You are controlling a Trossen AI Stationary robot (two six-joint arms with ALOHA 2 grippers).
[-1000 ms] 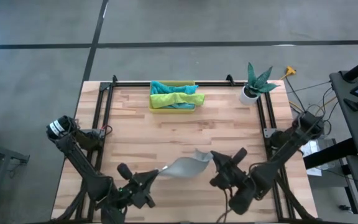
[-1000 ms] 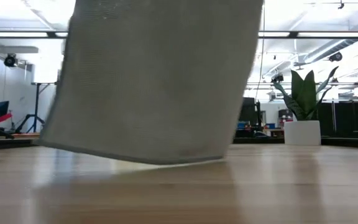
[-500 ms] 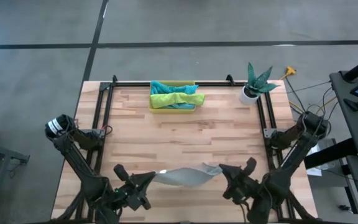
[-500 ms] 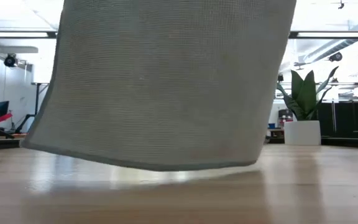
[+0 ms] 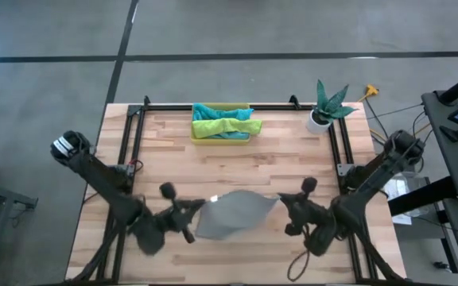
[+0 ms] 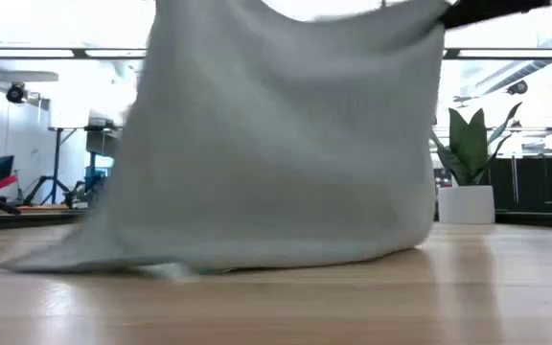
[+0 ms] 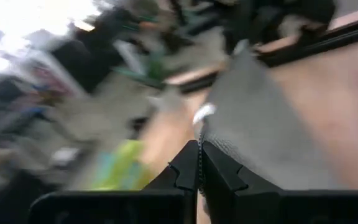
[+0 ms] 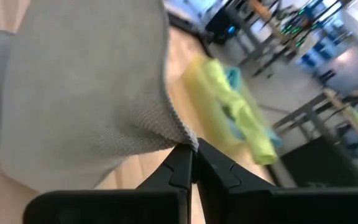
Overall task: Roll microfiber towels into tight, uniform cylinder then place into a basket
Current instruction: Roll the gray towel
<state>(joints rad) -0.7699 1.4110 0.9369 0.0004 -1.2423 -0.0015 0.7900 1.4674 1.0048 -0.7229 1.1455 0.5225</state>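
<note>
1. The grey towel (image 5: 230, 213) is held spread between the two arms over the near middle of the table (image 5: 293, 163); its lower edge is seen touching the wood in the low view, while the upper edge hangs from the grippers.
2. One corner is pinched in the closed left gripper (image 7: 199, 163), the opposite corner in the closed right gripper (image 8: 192, 155); both pinches are best kept firm until the cloth lies flat.
3. The step in hand is judged to be the laying-out: the towel is to be lowered evenly, with both corners kept level and pulled apart, so that no fold is trapped underneath.
4. A flat, square sheet is needed for a tight roll, so wrinkles are to be drawn out before release.
5. The basket (image 5: 198, 137) stands at the far edge, well apart, already filled with teal and lime green towels (image 5: 223, 121).
</note>
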